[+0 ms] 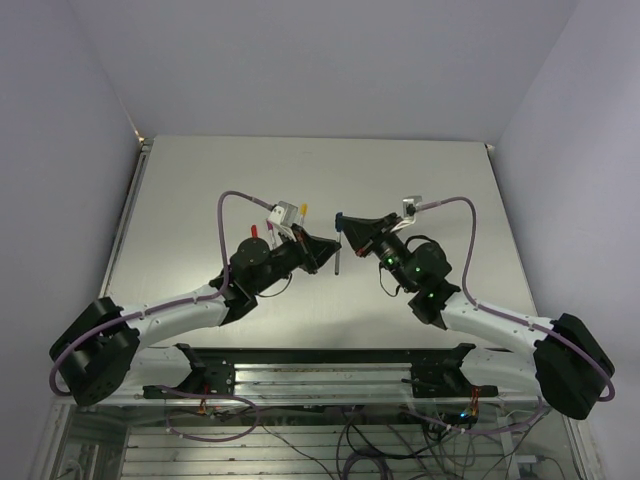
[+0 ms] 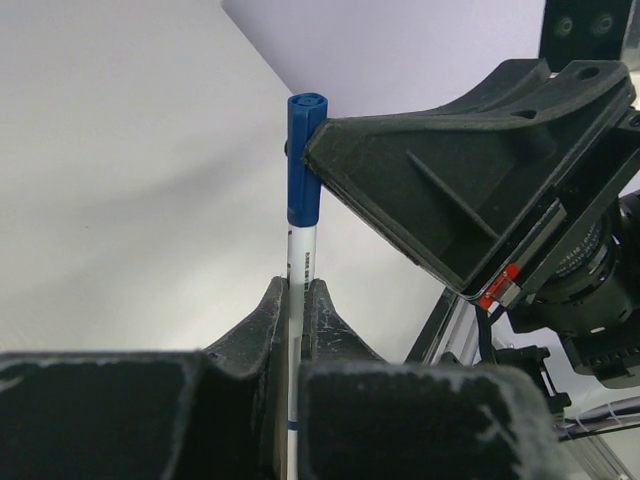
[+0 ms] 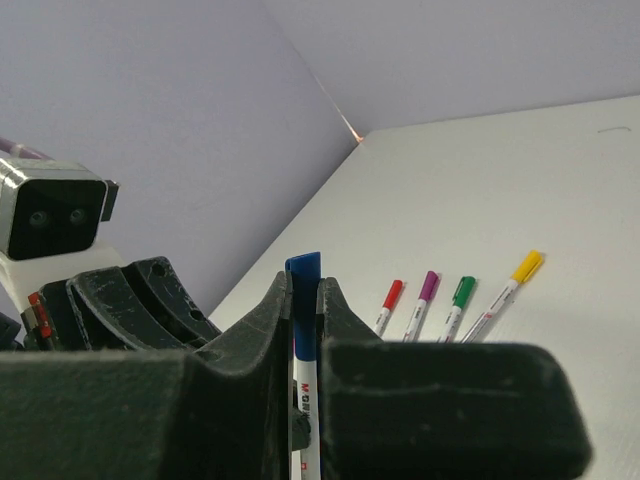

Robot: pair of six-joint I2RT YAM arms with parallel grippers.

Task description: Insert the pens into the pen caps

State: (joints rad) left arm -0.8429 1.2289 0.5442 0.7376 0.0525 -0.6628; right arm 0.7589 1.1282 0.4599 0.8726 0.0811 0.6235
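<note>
Top view shows you a pale table (image 1: 200,190) and lilac walls (image 1: 300,60). Your left gripper (image 2: 297,300) pinches the pen (image 2: 301,250), your right gripper (image 3: 303,290) its blue cap (image 2: 303,165), held over mid-table; the pen points cap-end far.

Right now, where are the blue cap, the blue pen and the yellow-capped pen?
blue cap (image 2: 303,160): left wrist view, its middle.
blue pen (image 2: 301,255): left wrist view, white barrel under the cap.
yellow-capped pen (image 3: 527,266): right wrist view, its yellow cap.
</note>
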